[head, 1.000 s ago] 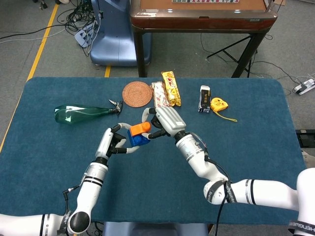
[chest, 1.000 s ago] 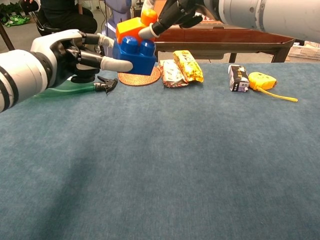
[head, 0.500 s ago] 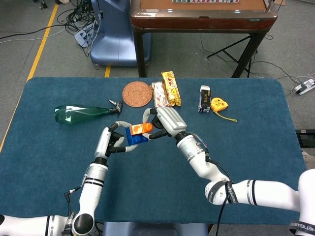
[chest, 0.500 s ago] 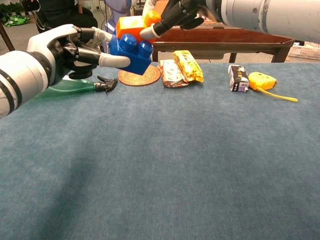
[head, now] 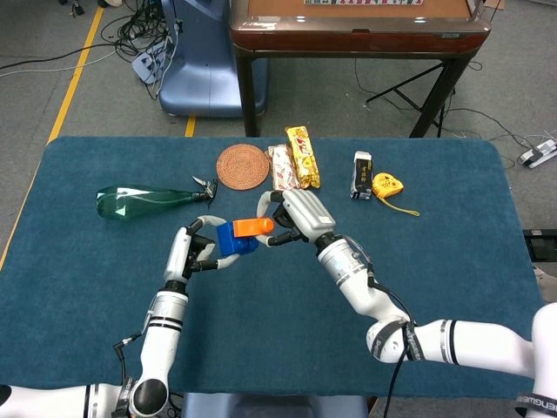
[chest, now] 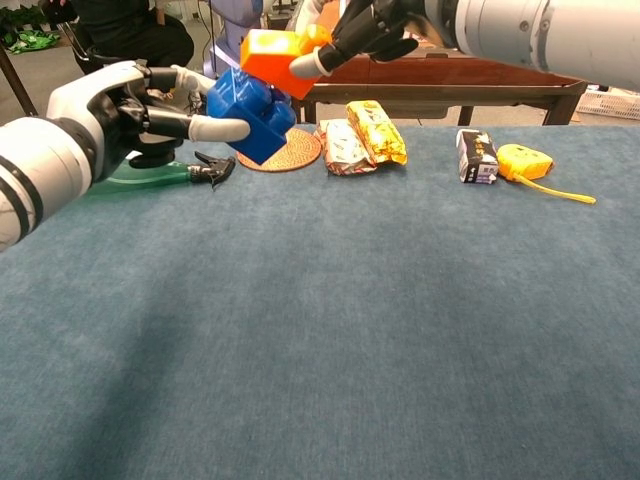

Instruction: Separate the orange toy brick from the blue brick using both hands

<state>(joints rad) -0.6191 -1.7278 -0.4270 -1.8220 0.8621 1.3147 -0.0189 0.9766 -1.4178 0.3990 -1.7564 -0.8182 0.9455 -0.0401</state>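
The blue brick (head: 232,238) (chest: 248,111) is tilted and held in the air by my left hand (head: 196,247) (chest: 120,105), fingers around its left side. The orange brick (head: 252,226) (chest: 277,58) is gripped by my right hand (head: 294,216) (chest: 380,25) and sits just above and right of the blue one. In the chest view the two bricks look pulled apart, touching at most at one corner. Both are well above the blue table cloth (head: 261,331).
Behind the hands lie a green bottle (head: 144,199), a round woven coaster (head: 243,165), two snack packs (head: 293,161), a small dark carton (head: 361,175) and a yellow tape measure (head: 387,185). A brown table (head: 357,35) stands beyond the far edge.
The blue brick has tipped in my left hand. The orange brick has stayed nearly in place in my right hand and has come off the blue one.
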